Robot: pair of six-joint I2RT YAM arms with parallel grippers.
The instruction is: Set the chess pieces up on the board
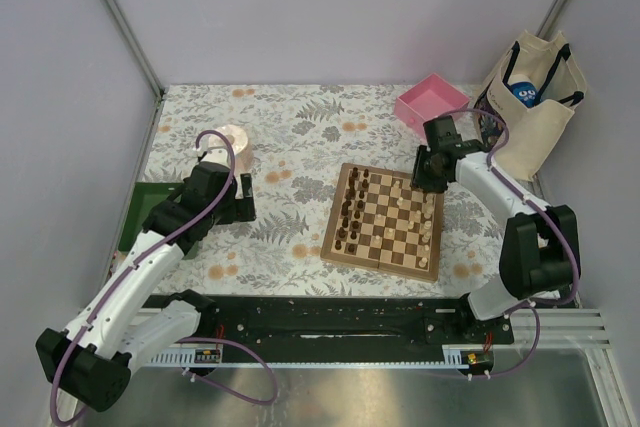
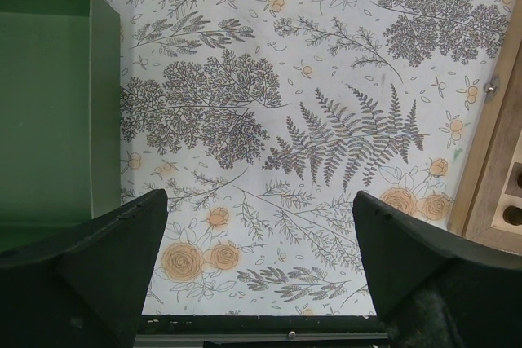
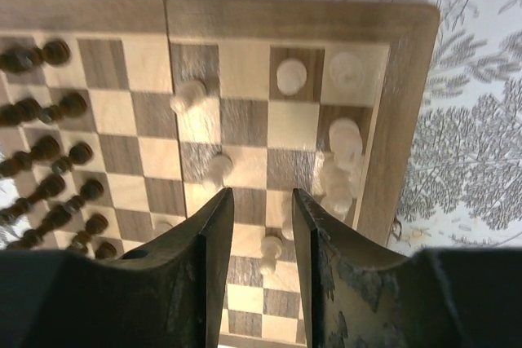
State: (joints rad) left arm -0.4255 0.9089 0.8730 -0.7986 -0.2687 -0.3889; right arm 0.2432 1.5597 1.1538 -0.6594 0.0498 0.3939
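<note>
The board (image 1: 385,219) lies right of the table's middle. Dark chess pieces (image 1: 350,212) stand along its left columns and pale ones (image 1: 428,227) along its right edge. My right gripper (image 1: 432,175) hovers over the board's far right corner. In the right wrist view it (image 3: 259,197) is open by a narrow gap with nothing between its fingers (image 3: 208,234). A pale pawn (image 3: 269,246) stands on the board (image 3: 408,120) below that gap, with more pale pieces (image 3: 291,76) beyond and dark pieces (image 3: 49,160) at the left. My left gripper (image 1: 240,199) (image 2: 257,234) is open and empty over the floral cloth, left of the board (image 2: 493,169).
A pink tray (image 1: 432,102) and a canvas tote bag (image 1: 535,102) stand at the back right. A round pale object (image 1: 235,142) sits at the back left. A green tray (image 1: 133,215) (image 2: 49,103) lies at the table's left edge beside my left arm.
</note>
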